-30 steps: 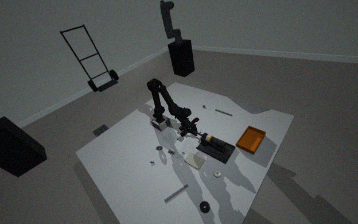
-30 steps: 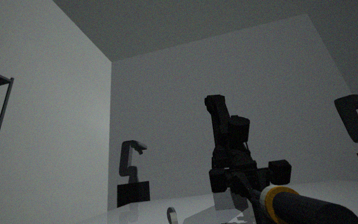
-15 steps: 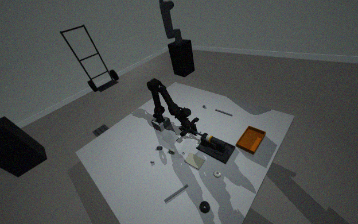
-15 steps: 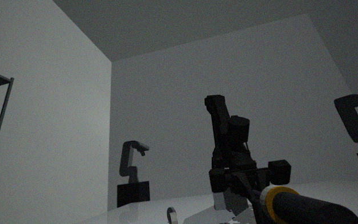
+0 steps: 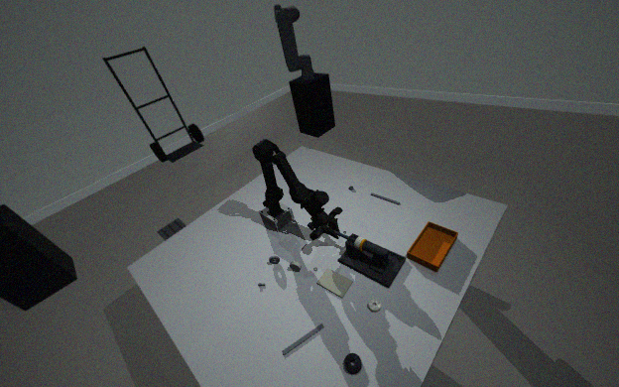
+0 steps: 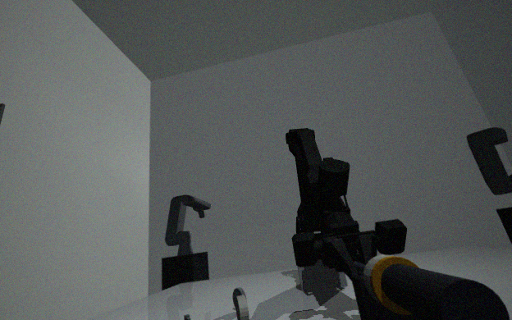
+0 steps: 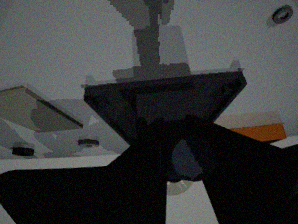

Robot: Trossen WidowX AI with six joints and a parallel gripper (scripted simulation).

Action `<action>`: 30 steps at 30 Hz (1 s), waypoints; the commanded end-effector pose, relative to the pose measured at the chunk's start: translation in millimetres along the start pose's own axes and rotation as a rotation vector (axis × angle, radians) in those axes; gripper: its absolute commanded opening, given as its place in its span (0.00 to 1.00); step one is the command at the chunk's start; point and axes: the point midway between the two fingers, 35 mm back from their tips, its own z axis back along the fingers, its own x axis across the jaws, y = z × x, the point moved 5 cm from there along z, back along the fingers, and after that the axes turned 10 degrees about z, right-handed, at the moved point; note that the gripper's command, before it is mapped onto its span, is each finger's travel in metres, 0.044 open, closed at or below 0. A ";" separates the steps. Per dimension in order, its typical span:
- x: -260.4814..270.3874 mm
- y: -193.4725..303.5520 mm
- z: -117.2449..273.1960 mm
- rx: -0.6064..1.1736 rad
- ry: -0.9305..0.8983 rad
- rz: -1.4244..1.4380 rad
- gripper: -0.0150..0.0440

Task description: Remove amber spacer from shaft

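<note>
My gripper point(image 5: 329, 231) point(image 6: 354, 268) point(image 7: 174, 123) is shut on the thin dark shaft point(image 5: 341, 234), at the end away from the big housing block. The dark, rounded housing block point(image 5: 377, 251) point(image 6: 427, 285) is on a black base plate point(image 5: 387, 280) point(image 7: 107, 107). The amber spacer point(image 5: 361, 243) point(image 6: 377, 276) is still up in line with the shaft, against the block. A pale spacer point(image 6: 368, 271) sits beside it on the gripper's side. The shaft's inner end is hidden, and the fingers hide much of the wrist view.
An orange tray point(image 5: 433, 248) point(image 7: 260, 133) stands beside the base plate. A pale square plate point(image 5: 334, 283) point(image 7: 35, 107), a white ring point(image 5: 374, 308), a dark ring point(image 5: 352, 366), smaller rings point(image 5: 274, 259) point(image 5: 295, 267) and grey bars point(image 5: 304, 339) point(image 5: 385, 198) lie around the table.
</note>
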 end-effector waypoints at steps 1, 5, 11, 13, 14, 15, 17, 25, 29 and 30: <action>-0.1 -0.8 0.4 -0.001 -0.001 -0.002 0.25; -0.1 -1.1 0.7 -0.001 -0.001 -0.002 0.25; -0.2 -1.5 1.1 -0.001 -0.001 -0.002 0.25; -0.2 -1.6 1.3 -0.001 -0.001 -0.002 0.25; -0.3 -1.7 1.3 -0.001 -0.001 -0.002 0.25; -0.3 -1.8 1.4 -0.001 -0.001 -0.002 0.25; -0.3 -1.9 1.5 -0.001 -0.001 -0.002 0.25; -0.4 -2.5 2.1 -0.001 -0.001 -0.002 0.25; -0.4 -2.8 2.4 -0.001 -0.001 -0.002 0.25; -0.5 -2.8 2.4 -0.001 -0.001 -0.002 0.25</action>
